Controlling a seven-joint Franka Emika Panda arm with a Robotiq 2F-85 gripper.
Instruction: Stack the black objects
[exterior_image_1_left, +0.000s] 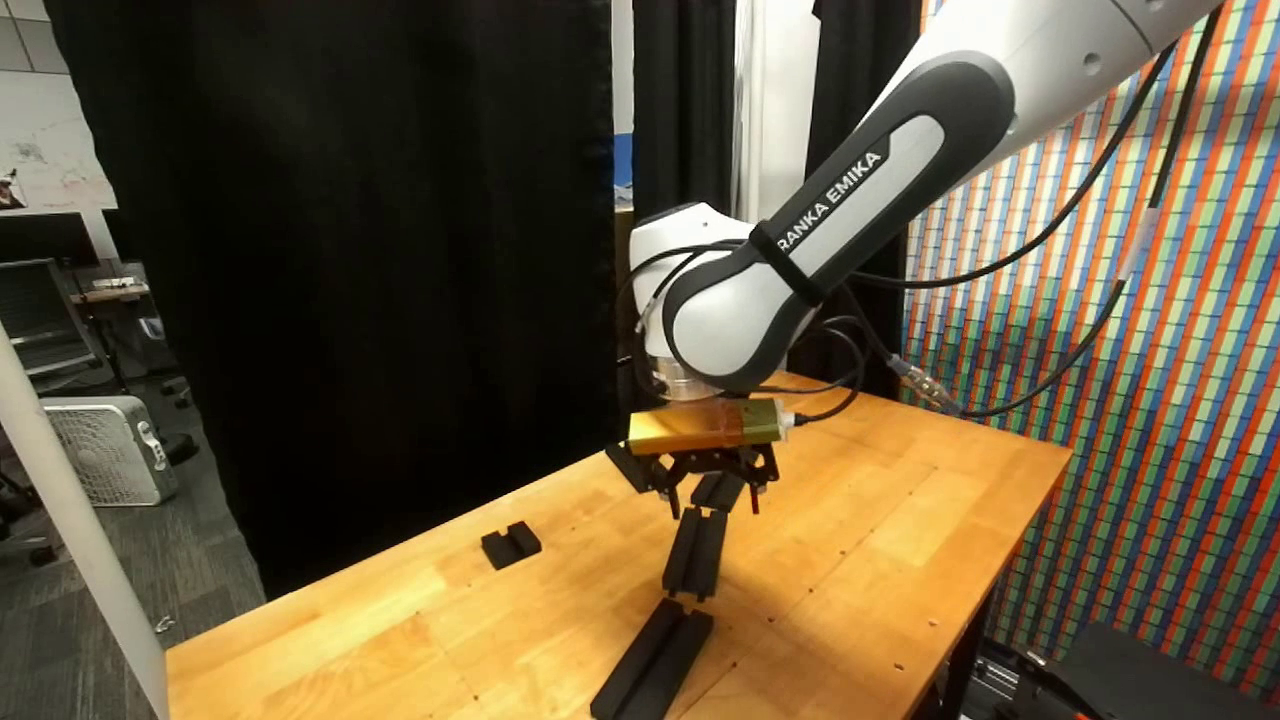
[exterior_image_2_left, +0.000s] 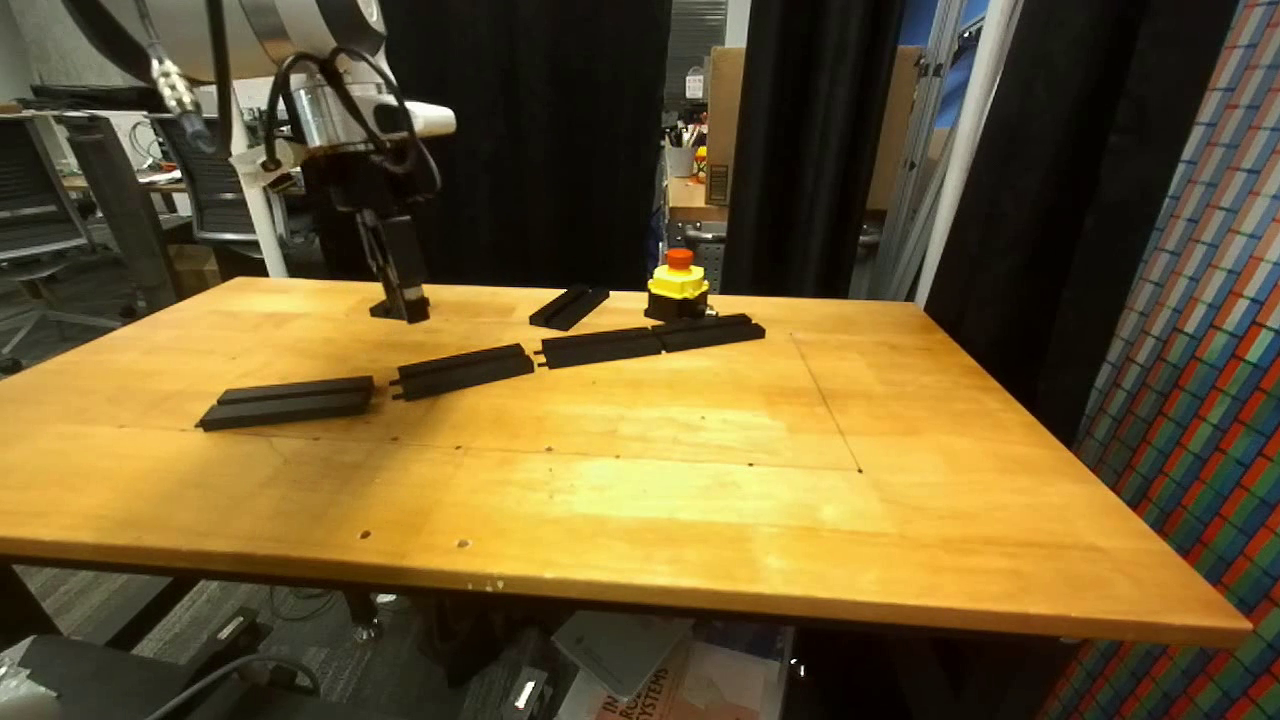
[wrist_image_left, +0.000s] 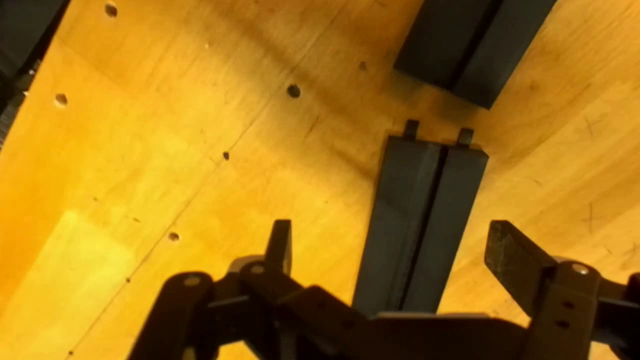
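Note:
The black objects lie scattered on the table. In an exterior view a long grooved bar (exterior_image_1_left: 655, 660) is nearest, then a pronged bar (exterior_image_1_left: 695, 555), and a further piece (exterior_image_1_left: 717, 490) partly under the gripper. A small slab (exterior_image_1_left: 511, 545) sits apart near the curtain side. From across, several bars (exterior_image_2_left: 465, 370) form a slanting row, with another bar (exterior_image_2_left: 569, 307) behind it. My gripper (exterior_image_1_left: 715, 507) hovers above the row, jaws wide apart and nothing held. In the wrist view the pronged bar (wrist_image_left: 415, 225) runs below the gap of the gripper (wrist_image_left: 390, 225), touching neither finger.
A yellow button box with a red top (exterior_image_2_left: 678, 275) stands at the back beside the row's far end. Black curtain (exterior_image_1_left: 350, 300) hangs along the table's side. The wooden table's edge (wrist_image_left: 47, 130) shows at the wrist view's upper left.

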